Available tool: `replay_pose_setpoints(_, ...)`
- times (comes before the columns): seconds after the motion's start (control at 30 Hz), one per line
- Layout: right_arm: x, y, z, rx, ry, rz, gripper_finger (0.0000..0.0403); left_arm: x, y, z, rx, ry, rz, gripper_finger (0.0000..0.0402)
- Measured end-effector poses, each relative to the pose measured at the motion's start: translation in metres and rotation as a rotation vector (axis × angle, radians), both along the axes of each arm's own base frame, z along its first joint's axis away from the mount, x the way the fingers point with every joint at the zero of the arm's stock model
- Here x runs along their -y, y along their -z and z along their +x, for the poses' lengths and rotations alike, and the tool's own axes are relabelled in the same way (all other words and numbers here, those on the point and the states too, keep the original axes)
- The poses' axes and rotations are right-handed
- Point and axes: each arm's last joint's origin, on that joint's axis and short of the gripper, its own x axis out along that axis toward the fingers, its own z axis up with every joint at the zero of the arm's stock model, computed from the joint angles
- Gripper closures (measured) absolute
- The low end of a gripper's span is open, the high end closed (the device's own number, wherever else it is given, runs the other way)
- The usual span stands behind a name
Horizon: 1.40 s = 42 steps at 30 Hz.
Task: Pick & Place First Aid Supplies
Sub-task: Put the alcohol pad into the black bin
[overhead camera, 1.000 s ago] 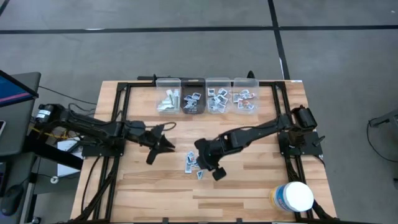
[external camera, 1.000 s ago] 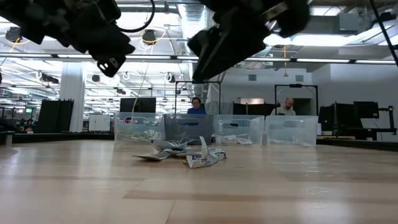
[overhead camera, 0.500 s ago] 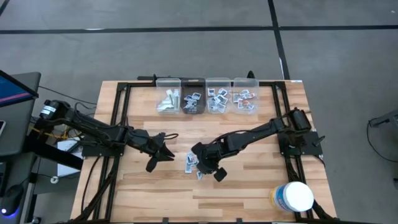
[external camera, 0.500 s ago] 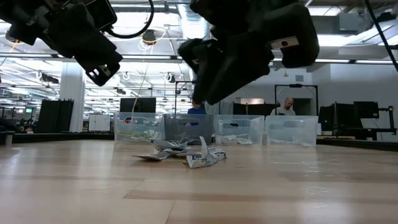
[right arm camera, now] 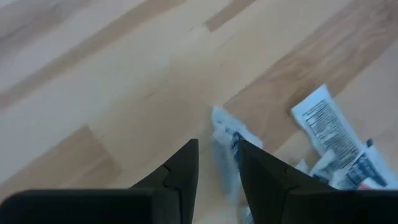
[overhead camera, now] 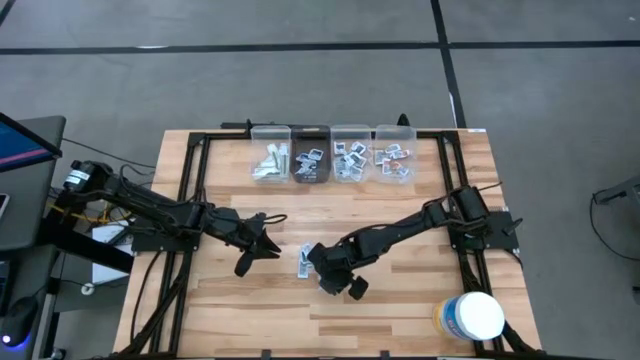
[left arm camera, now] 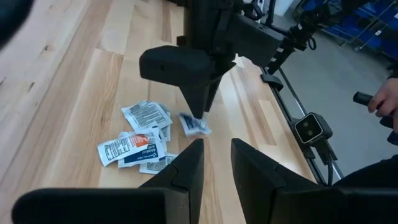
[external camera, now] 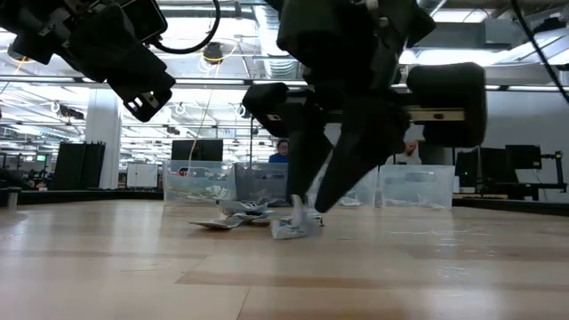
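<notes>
Open-plan robotics lab: ceiling strip lights (external camera: 80, 80), rows of monitors (external camera: 197, 149).

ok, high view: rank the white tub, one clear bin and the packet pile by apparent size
1. White tub, though it may stand taller, nearer the camera.
2. Clear bin, close behind; unsure against the tub.
3. Packet pile, partly hidden by the right gripper.

From overhead you can't really see the small pile of flat white paper packets (overhead camera: 305, 262), the dark right gripper (overhead camera: 322, 277) sits over most of it. The print on the packets is too tiny to read anywhere. Contents of the three clear plastic bins (overhead camera: 331, 153) and the dark one are just specks. The white round tub (overhead camera: 472, 316) sits just above the bottom edge.
</notes>
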Motion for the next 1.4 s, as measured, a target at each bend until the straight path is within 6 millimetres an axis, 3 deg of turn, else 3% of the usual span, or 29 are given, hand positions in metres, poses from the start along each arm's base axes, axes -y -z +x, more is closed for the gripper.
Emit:
replay_pose_setpoints(0.33,0.002,0.000,0.001,0.014,0.004,-0.017,0.0297,0.000,0.000,0.000,0.001,0.001,0.006,0.0321)
replay_pose_setpoints(0.5,0.002,0.010,0.003,-0.013,0.000,-0.015,0.0300,0.000,0.000,0.000,0.003,0.002,0.009,0.0321)
replay_pose_setpoints(0.63,0.000,0.016,0.003,-0.061,-0.010,-0.015,0.0326,0.000,0.000,0.000,0.002,0.002,0.010,0.0321)
replay_pose_setpoints(0.77,-0.001,0.014,0.004,-0.094,-0.010,-0.028,0.0379,0.000,0.000,0.000,0.002,0.002,0.010,0.0321)
replay_pose_setpoints(0.83,-0.002,0.010,0.005,-0.101,-0.010,-0.034,0.0395,0.000,0.000,0.000,0.003,0.002,0.010,0.0321)
replay_pose_setpoints(1.2,0.010,-0.038,0.030,-0.030,0.050,-0.129,0.0400,-0.001,0.000,0.000,0.003,-0.009,0.012,0.0321)
replay_pose_setpoints(1.4,0.026,-0.069,0.042,0.049,0.095,-0.313,0.0401,-0.001,0.000,0.000,0.004,-0.021,0.014,0.0321)
